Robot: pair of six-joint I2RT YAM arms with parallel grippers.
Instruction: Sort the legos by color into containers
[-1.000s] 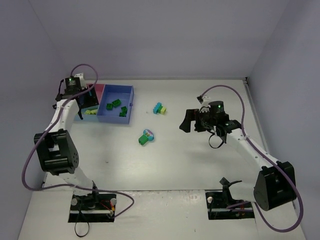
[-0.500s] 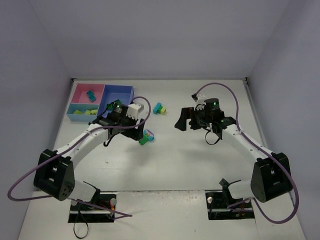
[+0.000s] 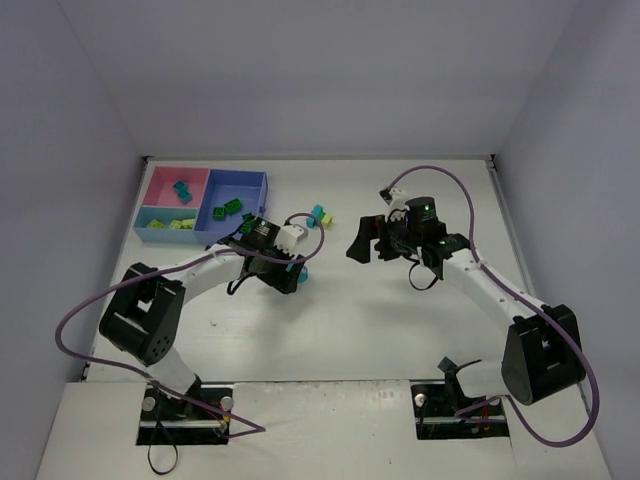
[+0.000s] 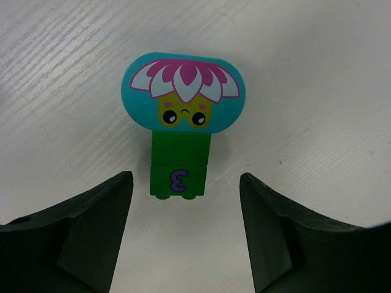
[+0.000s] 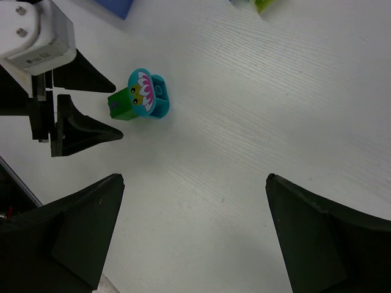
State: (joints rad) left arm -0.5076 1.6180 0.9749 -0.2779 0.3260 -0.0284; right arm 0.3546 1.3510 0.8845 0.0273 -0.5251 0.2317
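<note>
A dark green brick (image 4: 180, 166) printed with a "3", joined to a teal oval flower piece (image 4: 183, 91), lies on the table. My left gripper (image 4: 184, 183) is open, with the brick's near end between its fingertips; the jaws are not touching it. From above, the left gripper (image 3: 292, 277) covers most of this lego (image 3: 303, 272). My right gripper (image 5: 194, 177) is open and empty above bare table, right of that lego (image 5: 139, 97). A teal and yellow-green pair (image 3: 319, 215) lies further back. The pink tray (image 3: 160, 182), light-blue tray (image 3: 150, 222) and medium-blue tray (image 3: 258, 192) hold bricks.
The trays adjoin at the back left. The right gripper (image 3: 360, 243) hovers mid-table, right of the loose legos. The left gripper (image 5: 118, 111) and its white wrist camera (image 5: 33, 33) show in the right wrist view. Walls enclose the table.
My left arm has swung from the trays to the green and teal lego at mid-table and closed in on it. The right gripper has shifted slightly left.
</note>
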